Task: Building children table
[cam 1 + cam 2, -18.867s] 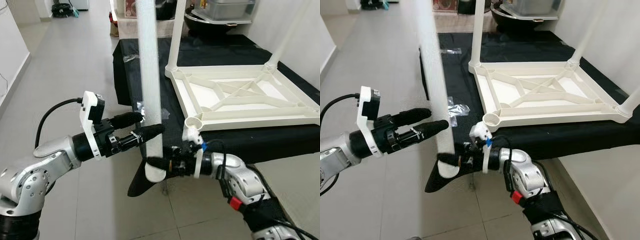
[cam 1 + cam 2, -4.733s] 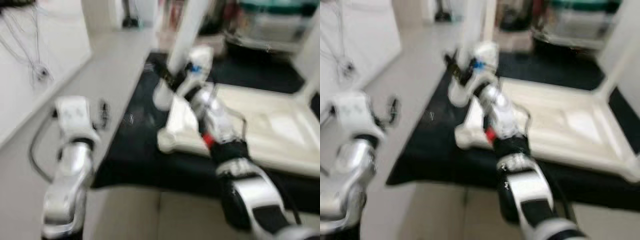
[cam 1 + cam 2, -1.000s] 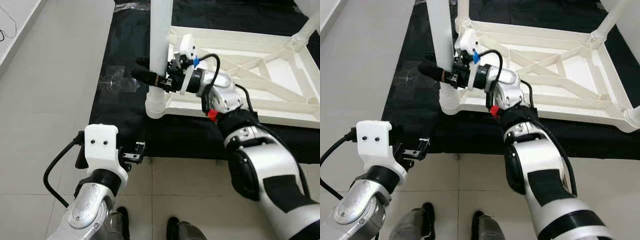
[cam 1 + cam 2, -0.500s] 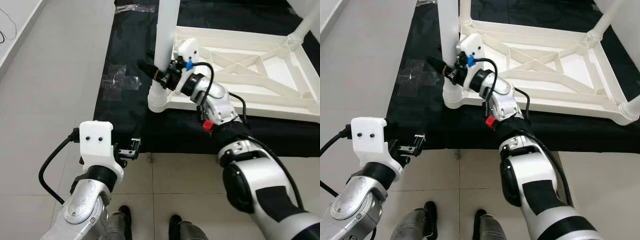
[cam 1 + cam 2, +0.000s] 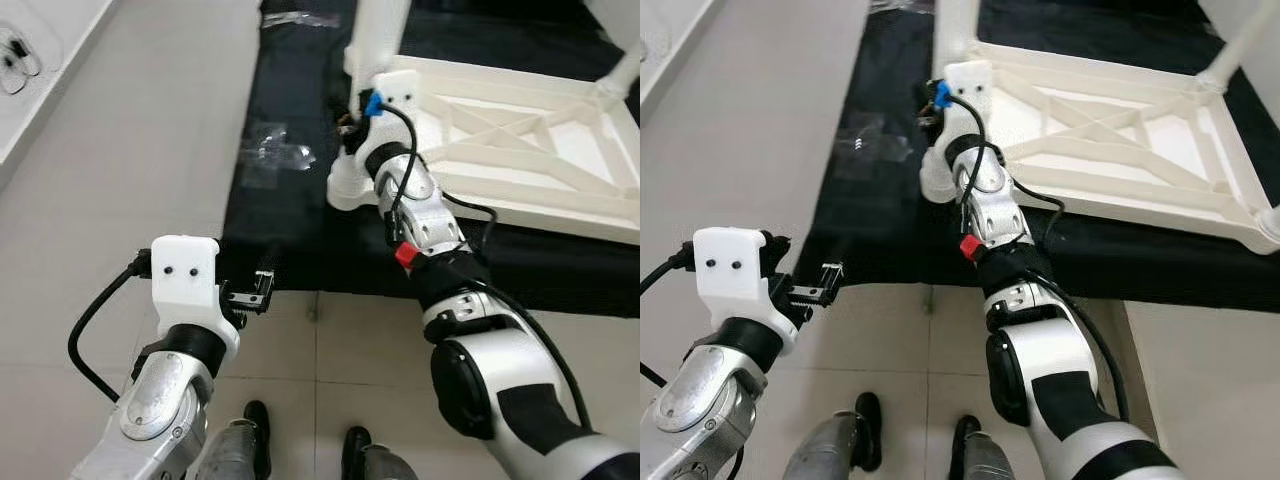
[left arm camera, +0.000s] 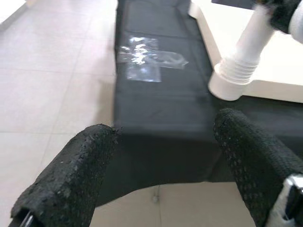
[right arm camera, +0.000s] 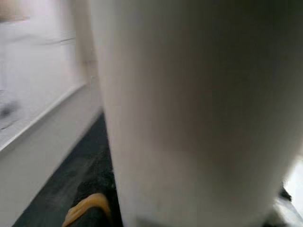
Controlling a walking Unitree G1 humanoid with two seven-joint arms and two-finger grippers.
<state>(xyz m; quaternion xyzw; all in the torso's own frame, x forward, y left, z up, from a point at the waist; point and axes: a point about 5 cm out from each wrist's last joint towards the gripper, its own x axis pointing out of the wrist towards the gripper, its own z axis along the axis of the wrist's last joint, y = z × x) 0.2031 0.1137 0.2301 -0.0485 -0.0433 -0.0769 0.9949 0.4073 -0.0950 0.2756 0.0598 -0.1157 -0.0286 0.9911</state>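
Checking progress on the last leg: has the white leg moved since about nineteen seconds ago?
Yes. The white leg hung off the black cloth's edge then; now it stands in the upturned tabletop's near corner socket, right gripper at it.

Head views: bright, even indoor light, mostly sharp, some motion blur at right gripper in left one. Soft sheen on grey floor tiles (image 5: 120, 150) left of black cloth (image 5: 290, 215); clear tape on cloth glints. White table frame (image 5: 520, 150) near washed out. Left wrist view: fingers (image 6: 71, 175) fairly sharp, rough texture visible. Right wrist view: white leg (image 7: 189, 104) heavily blurred, dim, shaded.
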